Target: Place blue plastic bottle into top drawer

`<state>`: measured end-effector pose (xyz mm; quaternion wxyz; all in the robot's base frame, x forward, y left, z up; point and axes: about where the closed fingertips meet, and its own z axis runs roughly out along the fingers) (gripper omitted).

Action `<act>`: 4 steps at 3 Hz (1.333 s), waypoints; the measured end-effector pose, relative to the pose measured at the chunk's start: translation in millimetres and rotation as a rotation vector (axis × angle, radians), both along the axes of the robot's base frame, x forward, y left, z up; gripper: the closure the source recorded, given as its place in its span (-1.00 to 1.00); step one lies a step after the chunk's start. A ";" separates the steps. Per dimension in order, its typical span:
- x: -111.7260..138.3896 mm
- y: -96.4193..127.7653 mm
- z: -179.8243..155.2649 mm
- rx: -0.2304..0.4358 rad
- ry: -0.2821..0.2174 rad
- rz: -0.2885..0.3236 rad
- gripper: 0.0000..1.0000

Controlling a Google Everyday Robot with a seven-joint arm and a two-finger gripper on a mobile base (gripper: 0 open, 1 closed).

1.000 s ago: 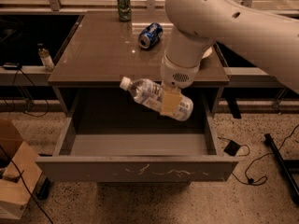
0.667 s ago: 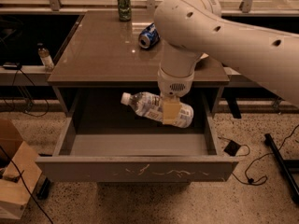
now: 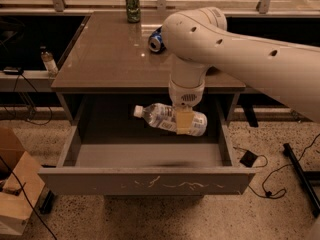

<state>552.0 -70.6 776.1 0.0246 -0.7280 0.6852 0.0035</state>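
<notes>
The blue plastic bottle [image 3: 162, 116] is clear with a white cap pointing left. It lies sideways in the air inside the open top drawer [image 3: 145, 181], above the drawer floor. My gripper [image 3: 184, 121] comes down from the big white arm and is shut on the bottle near its base, its tan finger [image 3: 183, 122] across the label. The drawer is pulled out fully, with white scratches on its front panel.
On the grey table [image 3: 105, 59] a green can [image 3: 132, 6] stands at the back and a blue soda can [image 3: 156, 41] lies on its side behind my arm. A small bottle [image 3: 48, 61] stands on the left ledge. A cardboard box [image 3: 15, 194] sits on the floor at left; cables lie at right.
My gripper has lowered the bottle deeper into the open drawer and shifted it slightly back. The bottle stays gripped and sideways.
</notes>
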 end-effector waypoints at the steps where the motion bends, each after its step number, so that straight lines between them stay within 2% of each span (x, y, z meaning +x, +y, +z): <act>1: 15.8 5.3 -32.6 -0.025 0.002 0.004 1.00; 2: 32.0 7.7 -67.7 -0.030 0.005 -0.006 0.90; 3: 40.9 13.8 -107.7 -0.035 0.036 0.002 0.38; 4: 39.1 14.2 -127.7 -0.035 0.071 0.005 -0.08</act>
